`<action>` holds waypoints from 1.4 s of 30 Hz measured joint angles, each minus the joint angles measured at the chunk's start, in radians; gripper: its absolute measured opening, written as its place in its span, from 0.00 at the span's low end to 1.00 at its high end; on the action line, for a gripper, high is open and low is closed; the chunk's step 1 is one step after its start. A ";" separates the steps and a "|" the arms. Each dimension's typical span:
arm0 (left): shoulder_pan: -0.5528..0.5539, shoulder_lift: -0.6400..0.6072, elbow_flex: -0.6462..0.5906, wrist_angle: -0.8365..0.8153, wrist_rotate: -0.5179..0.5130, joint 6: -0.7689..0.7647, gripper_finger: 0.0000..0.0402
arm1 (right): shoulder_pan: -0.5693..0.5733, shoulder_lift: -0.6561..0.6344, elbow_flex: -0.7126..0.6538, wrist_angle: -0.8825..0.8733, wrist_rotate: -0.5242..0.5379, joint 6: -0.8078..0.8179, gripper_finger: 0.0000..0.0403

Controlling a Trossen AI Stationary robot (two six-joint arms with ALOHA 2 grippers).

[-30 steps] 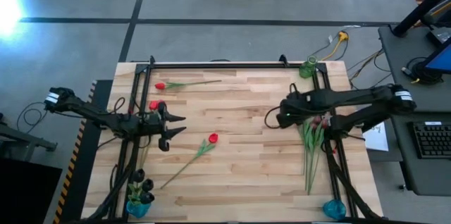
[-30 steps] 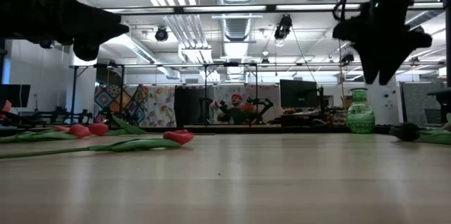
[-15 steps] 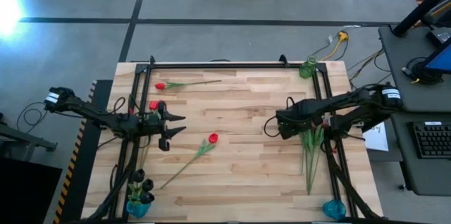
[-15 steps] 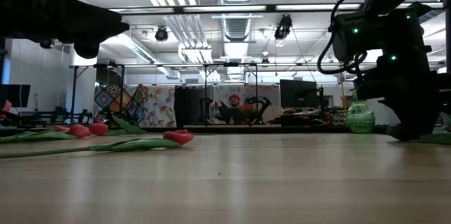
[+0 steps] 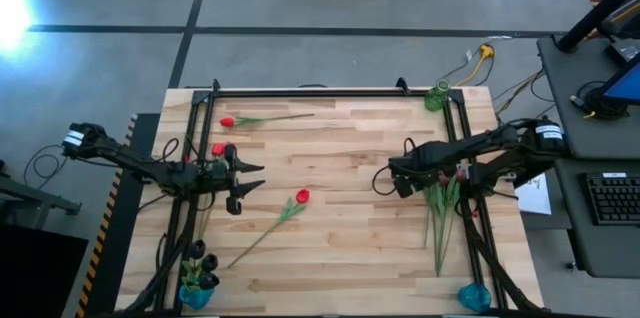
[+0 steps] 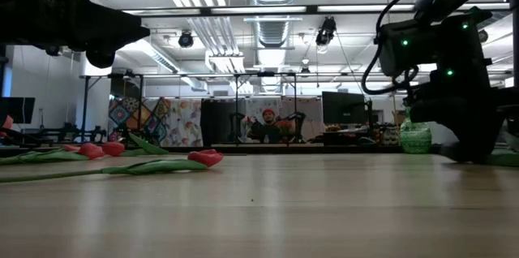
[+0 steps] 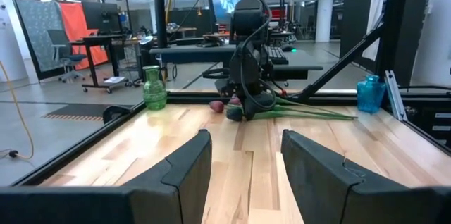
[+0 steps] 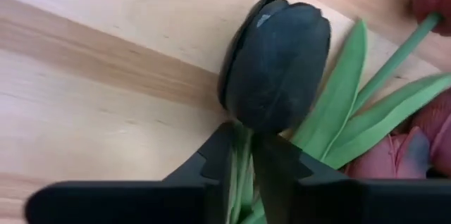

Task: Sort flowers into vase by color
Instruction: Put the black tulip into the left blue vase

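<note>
Right claw [image 8: 243, 160] lowered onto flower pile at tabletop's [image 5: 340, 148] right side, fingers pinched on green stem just under black tulip head [image 8: 276, 65]. Left claw [image 5: 250, 177] parted, holding nothing, hovering near red tulip [image 5: 301, 196].

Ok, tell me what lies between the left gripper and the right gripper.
Bare wood, going by the left wrist view: from the open left gripper the table runs clear to the right gripper by the flowers.
</note>
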 joint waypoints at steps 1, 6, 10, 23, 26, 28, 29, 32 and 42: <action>0.000 0.000 0.000 0.000 -0.002 0.000 0.40 | 0.000 0.001 0.006 -0.002 0.000 -0.012 0.08; 0.002 -0.001 0.000 0.005 -0.005 0.003 0.40 | -0.001 -0.020 0.096 -0.001 0.045 -0.052 0.03; 0.002 0.003 0.000 0.016 -0.006 0.004 0.40 | 0.014 -0.025 0.223 0.039 0.101 -0.097 0.03; 0.002 0.005 0.000 0.023 -0.006 0.003 0.40 | 0.063 0.306 0.658 0.341 0.166 -0.313 0.03; 0.003 0.010 0.000 0.022 -0.006 0.000 0.40 | 0.049 0.399 0.747 0.340 0.165 -0.357 0.03; 0.003 0.016 0.000 0.023 -0.006 0.000 0.40 | 0.040 0.458 0.799 0.344 0.157 -0.381 0.03; 0.003 0.018 0.000 0.022 -0.006 0.000 0.40 | 0.034 0.488 0.822 0.346 0.145 -0.388 0.03; 0.003 0.023 0.000 0.023 -0.006 0.002 0.40 | 0.022 0.583 0.886 0.390 0.111 -0.413 0.03; 0.003 0.025 0.000 0.023 -0.006 0.003 0.40 | -0.013 0.858 1.152 0.506 0.012 -0.544 0.16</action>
